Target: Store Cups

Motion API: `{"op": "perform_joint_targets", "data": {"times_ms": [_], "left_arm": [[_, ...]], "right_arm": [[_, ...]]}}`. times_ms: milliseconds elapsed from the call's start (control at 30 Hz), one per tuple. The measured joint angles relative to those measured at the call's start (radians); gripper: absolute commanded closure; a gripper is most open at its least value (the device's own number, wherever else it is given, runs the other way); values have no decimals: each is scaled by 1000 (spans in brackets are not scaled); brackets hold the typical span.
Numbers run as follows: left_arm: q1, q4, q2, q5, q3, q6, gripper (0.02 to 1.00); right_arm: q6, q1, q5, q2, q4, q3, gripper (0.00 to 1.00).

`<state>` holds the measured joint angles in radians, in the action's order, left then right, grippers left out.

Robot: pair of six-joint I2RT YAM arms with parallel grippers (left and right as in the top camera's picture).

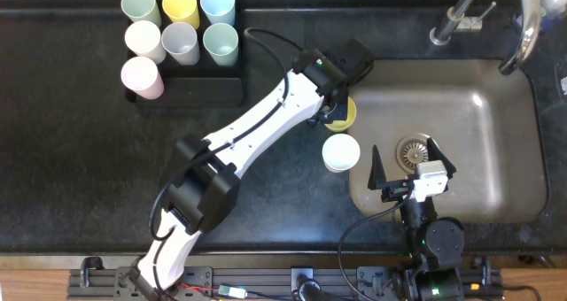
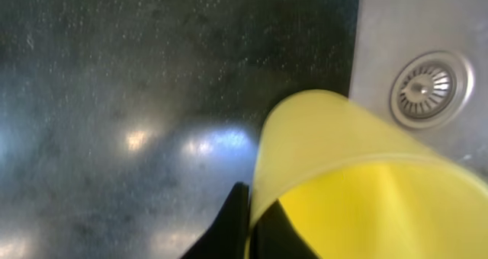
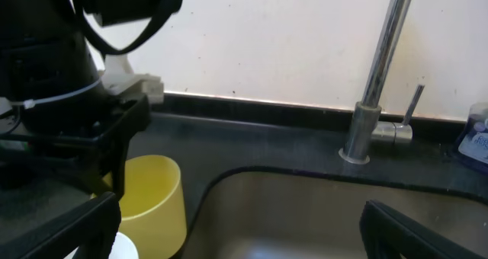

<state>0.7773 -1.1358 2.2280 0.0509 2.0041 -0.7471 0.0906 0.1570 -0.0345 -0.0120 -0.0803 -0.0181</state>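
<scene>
My left gripper (image 1: 334, 104) is shut on the rim of a yellow cup (image 1: 344, 115) at the left edge of the sink (image 1: 496, 88). In the left wrist view the cup (image 2: 343, 167) hangs tilted, its wall pinched between the dark fingers (image 2: 238, 217). A white cup (image 1: 340, 152) stands upright just below it on the sink's rim. A black tray (image 1: 213, 90) at the back left holds several cups, among them a pink one (image 1: 142, 78). My right gripper (image 1: 413, 171) is open over the sink basin with nothing in it, facing the back wall.
The black counter (image 1: 80, 159) spreads left of the sink. A faucet (image 1: 456, 18) rises behind the basin, with the drain (image 1: 412, 150) near my right gripper. The tray's front right part is bare.
</scene>
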Motion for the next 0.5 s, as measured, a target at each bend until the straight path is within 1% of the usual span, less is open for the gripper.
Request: {"op": "perform_joint_targets", "data": {"times_ms": [167,233,300,333,367,433,500], "left_arm": [[0,-37,0,-2,28,31,982],[0,-55,0,12,68,40,982],[0,-38,-10,50,110,28,982],[0,-22,-29,87,121,8,982],[-6,-4,-80,149,126,-34,982],[-28,-10,-154,195,128,-83,982],[-74,-63,-249,235,128,-172,982]], "right_arm": [[0,0,0,0,0,0,3],[0,0,0,0,0,0,3],[0,0,0,0,0,0,3],[0,0,0,0,0,0,3],[0,0,0,0,-1,0,3],[0,0,0,0,1,0,3],[-1,0,0,0,0,0,5]]}}
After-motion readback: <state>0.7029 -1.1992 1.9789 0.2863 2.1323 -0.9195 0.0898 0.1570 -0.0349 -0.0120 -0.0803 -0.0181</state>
